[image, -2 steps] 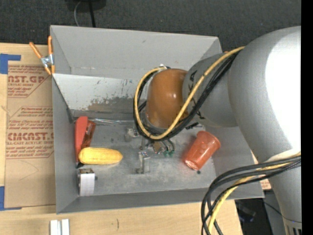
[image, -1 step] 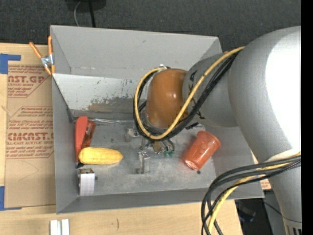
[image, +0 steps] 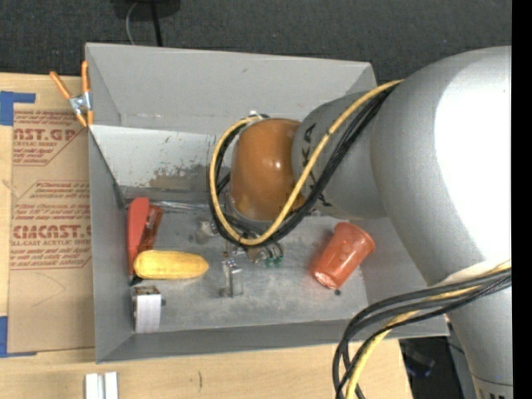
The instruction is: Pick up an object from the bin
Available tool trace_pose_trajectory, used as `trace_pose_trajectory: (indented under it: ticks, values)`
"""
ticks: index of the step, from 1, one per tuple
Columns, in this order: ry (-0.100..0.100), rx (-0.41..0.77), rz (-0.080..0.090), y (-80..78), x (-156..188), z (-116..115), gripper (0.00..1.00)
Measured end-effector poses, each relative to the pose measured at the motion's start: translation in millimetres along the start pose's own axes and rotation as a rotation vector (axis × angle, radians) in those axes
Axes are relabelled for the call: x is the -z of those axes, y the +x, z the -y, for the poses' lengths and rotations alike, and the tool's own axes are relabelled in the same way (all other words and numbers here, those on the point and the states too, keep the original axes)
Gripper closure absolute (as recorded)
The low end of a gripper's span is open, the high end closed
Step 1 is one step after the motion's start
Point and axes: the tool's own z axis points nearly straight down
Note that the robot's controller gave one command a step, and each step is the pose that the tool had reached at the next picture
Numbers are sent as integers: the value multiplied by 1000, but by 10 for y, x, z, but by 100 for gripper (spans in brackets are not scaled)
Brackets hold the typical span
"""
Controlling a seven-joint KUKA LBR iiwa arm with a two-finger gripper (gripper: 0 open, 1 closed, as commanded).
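Camera view: the KUKA arm (image: 449, 165) reaches in from the right. Its gripper (image: 231, 278) is low over the bare middle of the grey metal bin (image: 249, 81), beneath the wrist's orange cover (image: 262, 169). A yellow banana-shaped toy (image: 170, 265) lies just to the view's left of it. A small green item (image: 273, 258) sits close on the other side, and an orange-red cup (image: 341, 254) lies tipped over farther right. A red-handled tool (image: 137, 225) and a small white block (image: 148, 310) rest by the left wall. Whether the gripper is open or closed cannot be told.

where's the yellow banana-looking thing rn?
Camera view: the yellow banana-shaped thing lies on the floor of the bin near its left wall, just below the red object and above the small white block.
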Motion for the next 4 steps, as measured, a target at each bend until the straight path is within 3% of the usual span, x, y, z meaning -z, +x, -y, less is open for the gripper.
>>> trace_pose_trajectory:
  ticks: [1,2,3,4]
  values:
    - [-3,19,1,63,-23,-542,0]
    - [-1,1,2,-218,-1,-777,100]
    - [0,1,2,-218,-1,-776,100]
    - [4,-2,-5,-534,-20,-903,100]
